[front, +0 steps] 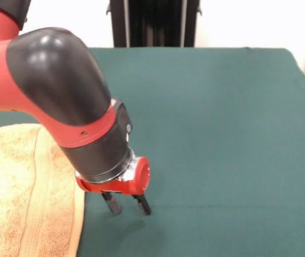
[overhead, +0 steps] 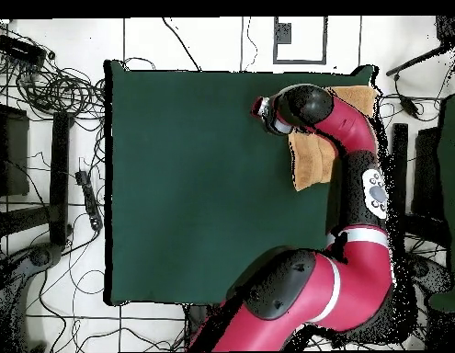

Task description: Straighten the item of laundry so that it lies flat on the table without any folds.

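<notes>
1. The gripper (front: pixel 127 204), fingers wide apart and holding nothing, hovers over the bare green table (front: pixel 222 134).
2. The orange-tan towel (front: pixel 18 193) lies just beside it at the table's corner, partly under the arm.

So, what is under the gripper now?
Under the gripper only bare green table shows. The towel lies beside it, apart; the arm covers part of the towel.
</notes>
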